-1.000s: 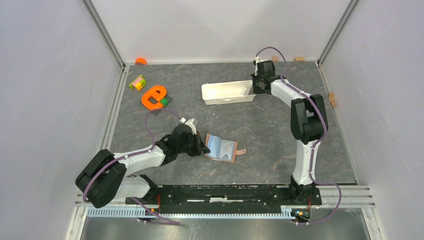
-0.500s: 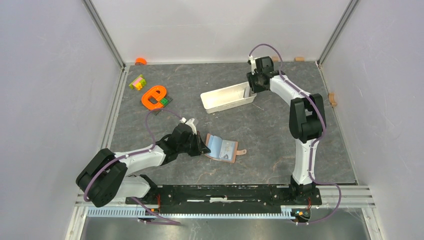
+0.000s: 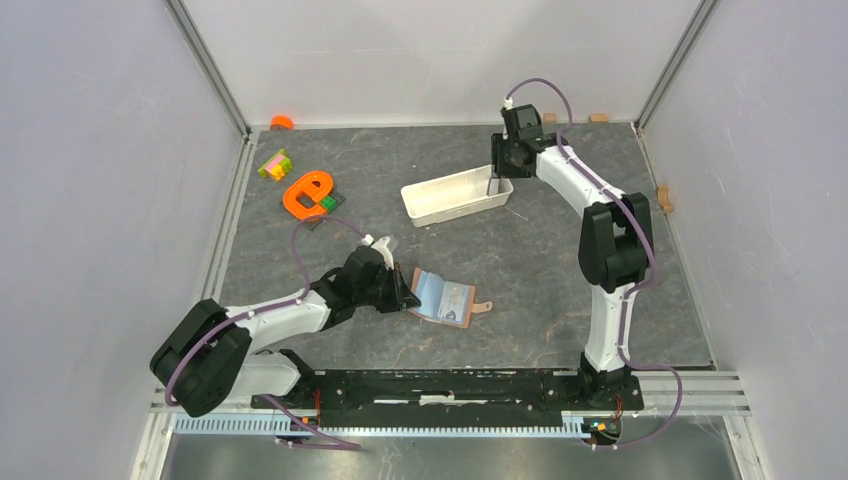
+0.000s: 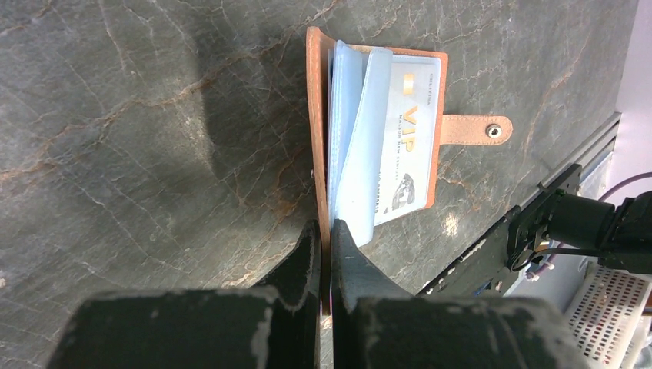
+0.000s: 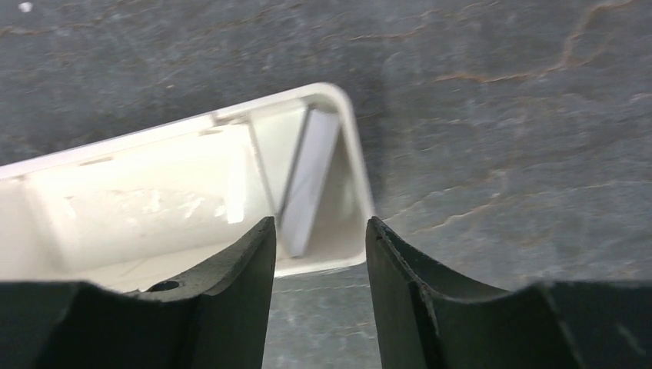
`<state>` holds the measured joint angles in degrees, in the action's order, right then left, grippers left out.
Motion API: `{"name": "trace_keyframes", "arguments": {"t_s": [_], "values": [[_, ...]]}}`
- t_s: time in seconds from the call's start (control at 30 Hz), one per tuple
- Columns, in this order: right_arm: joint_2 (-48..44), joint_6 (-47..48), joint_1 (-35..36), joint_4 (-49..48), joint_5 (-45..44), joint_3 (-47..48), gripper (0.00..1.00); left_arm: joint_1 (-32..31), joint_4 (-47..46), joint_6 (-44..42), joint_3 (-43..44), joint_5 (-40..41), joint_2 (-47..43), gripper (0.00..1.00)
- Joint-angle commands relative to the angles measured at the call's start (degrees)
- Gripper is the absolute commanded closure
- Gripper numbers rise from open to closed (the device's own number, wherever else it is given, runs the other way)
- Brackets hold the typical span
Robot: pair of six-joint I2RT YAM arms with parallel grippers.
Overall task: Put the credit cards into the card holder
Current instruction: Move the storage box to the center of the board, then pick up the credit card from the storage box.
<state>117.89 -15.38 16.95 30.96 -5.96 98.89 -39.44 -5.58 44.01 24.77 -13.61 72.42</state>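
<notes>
The brown card holder [image 3: 447,299] lies open near the table's front middle, its snap tab pointing right. Pale blue sleeves and a pale VIP credit card [image 4: 409,127] sit in it. My left gripper [image 3: 409,297] is shut on the holder's left cover [image 4: 314,108], with the jaws [image 4: 326,231] pinching the brown edge. The white tray [image 3: 440,196] lies askew at the back. Another pale card [image 5: 311,178] leans on edge inside its right end [image 5: 350,146]. My right gripper [image 3: 496,180] is open and empty just above that end, its fingertips [image 5: 319,224] straddling the tray's near corner.
An orange plastic loop [image 3: 307,192] and coloured blocks [image 3: 274,164] lie at the back left, with a small orange piece [image 3: 281,122] at the back wall. Small wooden blocks sit at the back [image 3: 598,118] and right [image 3: 664,198] edges. Enclosure walls surround the table.
The tray has turned, its left end swinging toward the front. My right gripper has risen. The left arm and holder have not moved.
</notes>
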Motion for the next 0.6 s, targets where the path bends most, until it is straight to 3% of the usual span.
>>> {"name": "trace_keyframes", "arguments": {"t_s": [0.0,0.57], "values": [[-0.43,-6.67,1.9,0.77,0.7,1.53,0.5,0.3,2.22,-3.29,1.68,-0.54,-1.37,0.98],[5.44,-10.1,2.16,-1.17,-0.56,1.17,0.51,0.55,3.17,-3.47,1.5,-0.28,-2.37,0.98]]}}
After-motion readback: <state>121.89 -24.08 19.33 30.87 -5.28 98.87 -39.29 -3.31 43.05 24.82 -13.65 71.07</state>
